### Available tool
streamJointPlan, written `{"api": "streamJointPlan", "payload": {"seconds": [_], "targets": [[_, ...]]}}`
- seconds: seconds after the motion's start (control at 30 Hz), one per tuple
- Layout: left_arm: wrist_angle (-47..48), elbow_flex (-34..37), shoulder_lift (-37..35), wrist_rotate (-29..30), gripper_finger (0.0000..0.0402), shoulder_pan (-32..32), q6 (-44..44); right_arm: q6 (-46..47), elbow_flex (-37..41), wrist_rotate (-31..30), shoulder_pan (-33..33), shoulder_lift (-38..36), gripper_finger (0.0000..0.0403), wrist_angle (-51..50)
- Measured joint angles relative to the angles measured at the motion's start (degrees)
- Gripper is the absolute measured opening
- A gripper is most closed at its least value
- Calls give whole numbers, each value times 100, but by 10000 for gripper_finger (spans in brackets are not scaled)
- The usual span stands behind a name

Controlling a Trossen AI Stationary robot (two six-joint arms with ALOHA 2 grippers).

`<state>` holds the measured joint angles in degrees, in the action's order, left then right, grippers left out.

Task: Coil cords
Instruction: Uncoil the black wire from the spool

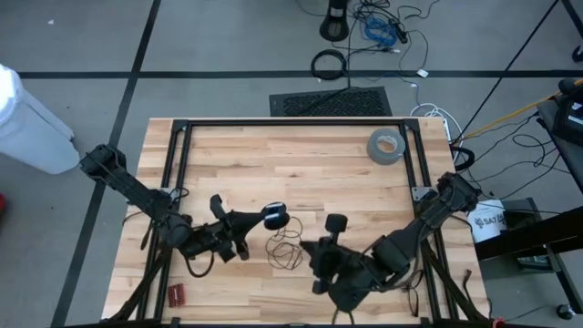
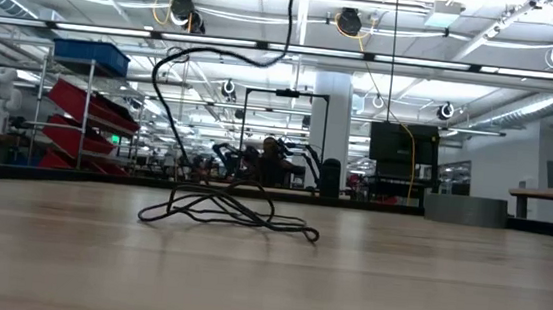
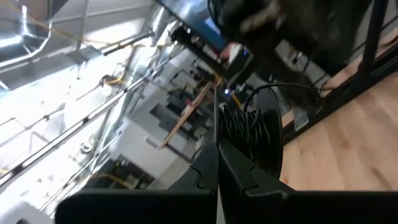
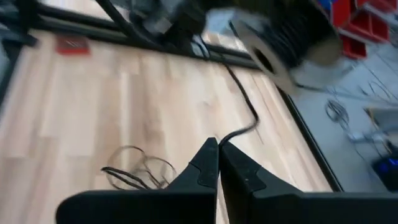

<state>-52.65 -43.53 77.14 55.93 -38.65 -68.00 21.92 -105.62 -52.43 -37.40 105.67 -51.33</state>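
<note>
The cords are one thin black wire. Part of it is wound into a tight bundle (image 3: 250,134) at the tips of my left gripper (image 3: 217,148), which is shut; the high view shows the bundle (image 1: 275,217) above the table's middle. From the bundle (image 4: 292,31) a strand (image 4: 245,102) runs down to my right gripper (image 4: 217,142), also shut, which sits just right of the bundle (image 1: 310,248). Slack loops (image 1: 286,251) lie on the wood below; in the low view the wire climbs from this pile (image 2: 221,210) out of the picture's top. My left gripper has the wound bundle of wire (image 3: 239,140) at its fingertips, lifted clear of the table. The bundle itself hides where the fingers meet it, so the kind of hold cannot be told. My right gripper pinches a single strand of the wire (image 4: 225,137) between its two fingertips. The fingers slant downward from the table's right side. From the pinch the strand rises in a slack curve to the bundle, clear of the wood.
A grey tape roll (image 1: 386,146) lies at the far right of the table. A small red item (image 1: 175,293) sits near the front left corner. A black frame (image 1: 291,123) rims the tabletop. Bare wood lies between the loops and the tape roll.
</note>
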Motion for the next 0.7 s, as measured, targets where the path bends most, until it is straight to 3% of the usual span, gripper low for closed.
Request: {"api": "streamJointPlan", "payload": {"seconds": [0.33,0.7], "targets": [[-102,0,-289,-61,0,-248,432,1032,2,12,146,0,0,-1249],[-224,-2,-502,-112,0,-490,616,1239,2,130,209,0,0,-1380]]}}
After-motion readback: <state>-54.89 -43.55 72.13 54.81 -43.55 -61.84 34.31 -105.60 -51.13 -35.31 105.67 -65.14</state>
